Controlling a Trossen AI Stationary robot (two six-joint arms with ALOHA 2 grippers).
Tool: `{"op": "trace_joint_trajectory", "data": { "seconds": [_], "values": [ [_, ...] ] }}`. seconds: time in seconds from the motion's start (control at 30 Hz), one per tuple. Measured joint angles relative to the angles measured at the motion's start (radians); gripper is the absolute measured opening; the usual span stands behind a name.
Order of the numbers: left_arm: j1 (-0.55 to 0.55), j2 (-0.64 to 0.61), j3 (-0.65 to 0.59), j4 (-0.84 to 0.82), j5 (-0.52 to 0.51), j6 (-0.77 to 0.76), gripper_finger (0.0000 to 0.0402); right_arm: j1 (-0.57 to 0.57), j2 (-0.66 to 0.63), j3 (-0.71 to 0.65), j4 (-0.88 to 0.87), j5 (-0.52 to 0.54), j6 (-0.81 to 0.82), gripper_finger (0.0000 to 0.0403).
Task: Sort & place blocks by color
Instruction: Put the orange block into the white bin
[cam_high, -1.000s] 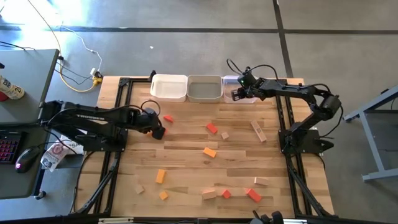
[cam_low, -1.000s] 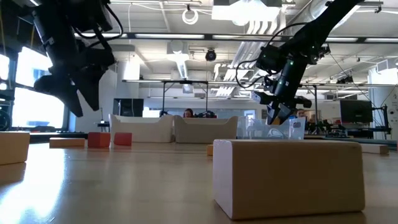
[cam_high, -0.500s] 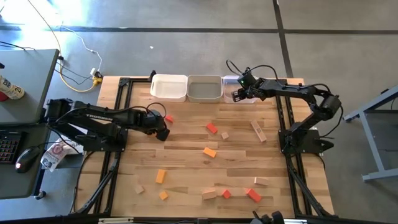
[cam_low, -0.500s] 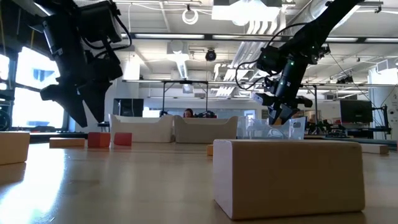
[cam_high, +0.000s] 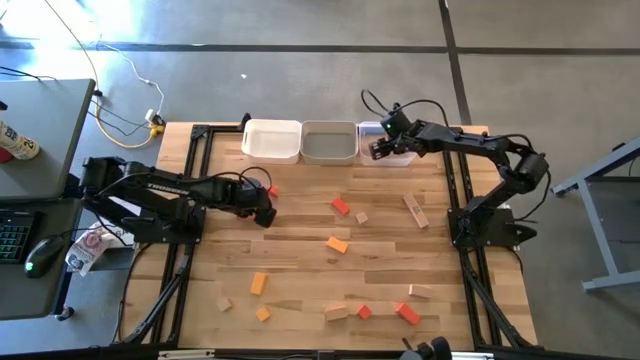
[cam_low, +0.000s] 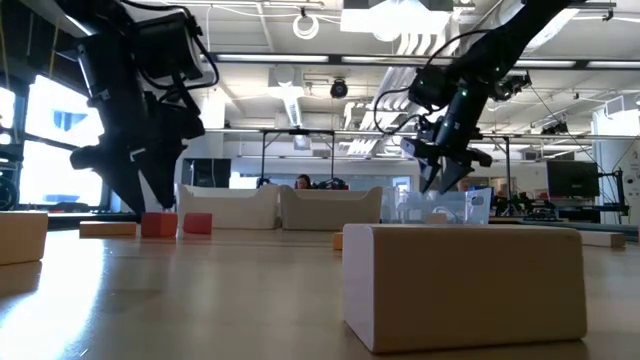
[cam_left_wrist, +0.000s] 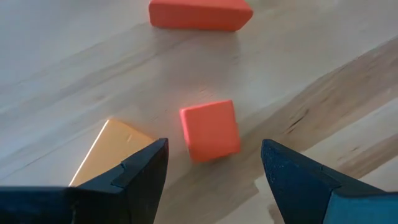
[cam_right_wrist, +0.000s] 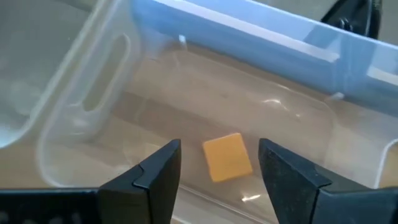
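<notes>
My left gripper (cam_left_wrist: 214, 163) hangs open just over the table at its left side (cam_high: 262, 212), one finger on either side of a red cube (cam_left_wrist: 210, 129) that lies on the wood, touching nothing. An orange-yellow block (cam_left_wrist: 111, 149) lies beside that cube and a red wedge (cam_left_wrist: 199, 14) beyond it. My right gripper (cam_right_wrist: 219, 167) stands open over the clear bin (cam_high: 388, 158) at the far edge. An orange-yellow cube (cam_right_wrist: 228, 157) lies flat on that bin's floor, below the open fingers.
A white bin (cam_high: 272, 140) and a grey bin (cam_high: 329, 143) stand left of the clear one. Red, orange-yellow and pale blocks lie scattered over the table's middle (cam_high: 337, 244) and near edge (cam_high: 407, 313). A pale block (cam_low: 460, 285) stands close in the low view.
My right gripper has opened above the clear bin. My left gripper has sunk toward the table and shifted a little toward its right edge, staying open.
</notes>
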Motion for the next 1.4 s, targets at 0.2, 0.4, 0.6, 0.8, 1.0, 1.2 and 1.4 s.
{"op": "trace_joint_trajectory", "data": {
  "seconds": [0.2, 0.4, 0.6, 0.8, 1.0, 1.2, 1.4],
  "values": [
    [0.005, 0.027, 0.000, 0.015, -0.021, 0.008, 0.0246, 0.016, 0.000, 0.038, -0.024, -0.005, -0.020, 0.0201],
    [0.030, 0.070, 0.000, 0.020, -0.023, 0.027, 0.0246, 0.059, 0.000, 0.083, -0.052, 0.013, -0.050, 0.0201],
    [0.047, 0.097, 0.000, 0.068, -0.026, 0.073, 0.0246, 0.107, -0.001, 0.141, -0.123, 0.087, -0.060, 0.0201],
    [0.047, 0.106, 0.000, 0.077, -0.024, 0.079, 0.0239, 0.153, -0.001, 0.178, -0.201, 0.105, -0.060, 0.0201],
    [0.047, 0.106, 0.000, 0.074, 0.004, 0.080, 0.0195, 0.205, -0.001, 0.181, -0.245, 0.106, -0.052, 0.0201],
    [0.047, 0.106, 0.000, 0.074, 0.005, 0.118, 0.0141, 0.257, -0.001, 0.181, -0.272, 0.127, -0.031, 0.0201],
    [0.047, 0.104, 0.000, 0.079, 0.005, 0.169, 0.0105, 0.311, -0.001, 0.181, -0.275, 0.126, -0.015, 0.0201]
  ]
}}
